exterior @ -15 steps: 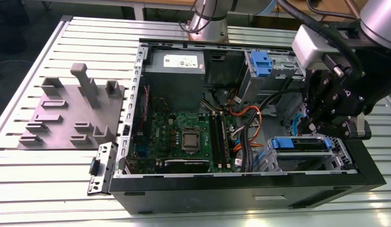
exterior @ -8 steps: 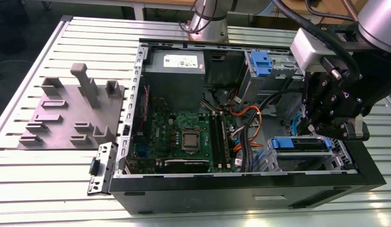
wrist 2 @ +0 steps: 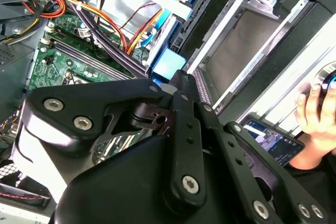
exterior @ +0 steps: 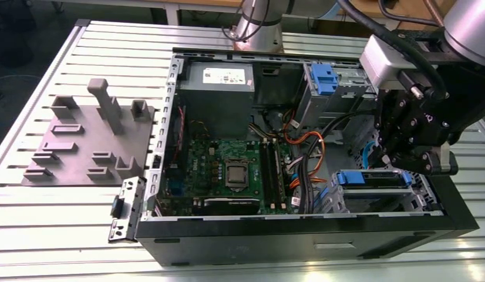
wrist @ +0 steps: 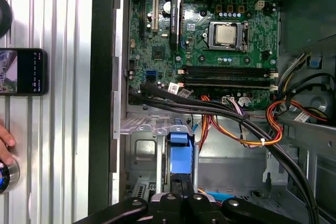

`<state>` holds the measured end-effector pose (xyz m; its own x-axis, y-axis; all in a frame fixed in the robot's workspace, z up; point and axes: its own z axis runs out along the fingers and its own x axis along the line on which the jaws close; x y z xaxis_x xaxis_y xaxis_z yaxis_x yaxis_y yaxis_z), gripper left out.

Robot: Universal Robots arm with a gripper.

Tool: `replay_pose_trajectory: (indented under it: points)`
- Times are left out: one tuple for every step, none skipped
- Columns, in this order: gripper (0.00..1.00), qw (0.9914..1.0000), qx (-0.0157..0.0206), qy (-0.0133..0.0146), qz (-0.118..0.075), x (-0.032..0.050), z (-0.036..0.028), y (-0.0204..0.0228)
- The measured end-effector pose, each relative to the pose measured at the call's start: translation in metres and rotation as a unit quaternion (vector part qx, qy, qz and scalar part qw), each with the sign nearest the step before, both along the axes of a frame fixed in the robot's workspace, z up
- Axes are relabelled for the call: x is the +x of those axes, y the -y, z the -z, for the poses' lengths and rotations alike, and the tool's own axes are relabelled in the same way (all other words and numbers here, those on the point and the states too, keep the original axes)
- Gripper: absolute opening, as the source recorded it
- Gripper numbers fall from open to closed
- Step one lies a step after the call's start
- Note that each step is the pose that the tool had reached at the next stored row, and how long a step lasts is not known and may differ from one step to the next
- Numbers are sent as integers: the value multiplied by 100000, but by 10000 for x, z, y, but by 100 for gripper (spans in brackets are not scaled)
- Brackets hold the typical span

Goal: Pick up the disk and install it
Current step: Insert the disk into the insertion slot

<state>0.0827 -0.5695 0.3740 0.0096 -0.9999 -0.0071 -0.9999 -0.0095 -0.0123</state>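
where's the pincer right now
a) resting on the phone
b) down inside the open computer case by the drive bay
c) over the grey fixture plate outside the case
b: in the exterior view the pincer hangs inside the open computer case, just above the blue-framed disk at the drive bay.

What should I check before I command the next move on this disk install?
1. Black open computer case lies with its side off: ok.
2. The end effector hangs right above the flat silver-grey disk in its bright blue plastic bracket at the lower drive bay: ok.
3. Disk fully seated in the bay: cannot tell.
4. Orange and black cables lie to the exterior view's left of the bay, not across the disk: ok.
5. A person's hand rests on the slatted metal table outside the case, by a black phone: ok.
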Motion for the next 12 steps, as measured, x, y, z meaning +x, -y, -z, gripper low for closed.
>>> replay_pose_trajectory:
  points:
    - [11,100000,21,2,-1,0,7,0]
    - [11,100000,27,15,1,0,23,0]
    - [11,100000,16,24,0,-1,41,1]
    - [11,100000,10,25,1,-2,58,1]
    - [11,100000,12,26,4,-5,76,3]
    - [11,100000,10,27,5,-10,94,10]
    - [11,100000,13,27,2,-14,112,17]
    - [11,100000,8,27,-1,-18,130,26]
    - [11,100000,14,27,1,-23,148,33]
    - [11,100000,10,26,-1,-29,167,37]
    - [11,100000,53,28,0,-37,183,37]
    - [11,100000,145,28,1,-41,195,37]
